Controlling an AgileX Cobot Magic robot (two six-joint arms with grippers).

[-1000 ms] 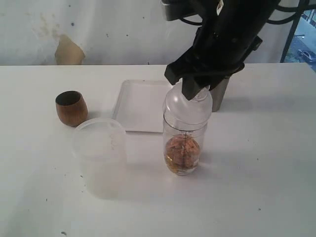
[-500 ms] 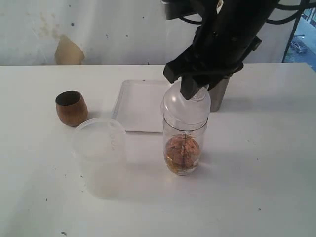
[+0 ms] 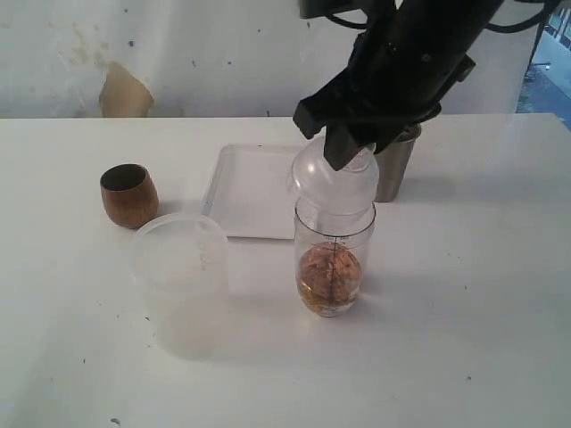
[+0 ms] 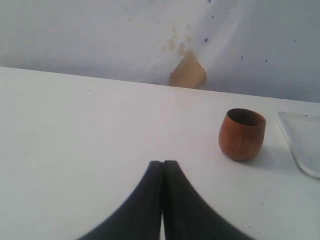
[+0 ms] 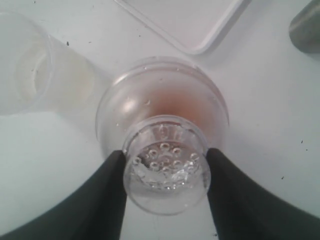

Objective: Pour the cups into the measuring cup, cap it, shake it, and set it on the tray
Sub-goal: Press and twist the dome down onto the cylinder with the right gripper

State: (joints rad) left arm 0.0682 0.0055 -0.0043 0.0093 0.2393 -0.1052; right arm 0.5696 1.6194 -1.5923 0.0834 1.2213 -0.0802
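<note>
Pouring looks done and I am at capping: my right claw (image 5: pixel 165 160) grips the cap (image 3: pixel 335 183) atop the measuring cup (image 3: pixel 332 267), standing on the table (image 3: pixel 464 312) near the tray (image 3: pixel 241 192); left claw (image 4: pixel 163 165) clenched, empty; shaking and traying remain.

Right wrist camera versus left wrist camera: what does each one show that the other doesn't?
Right wrist only: the right gripper clamped on the strainer cap, the frosted tub, and an edge of the steel tumbler. Left wrist only: the shut left gripper and the wooden cup, standing upright. Both: a corner of the white tray and the table.
</note>
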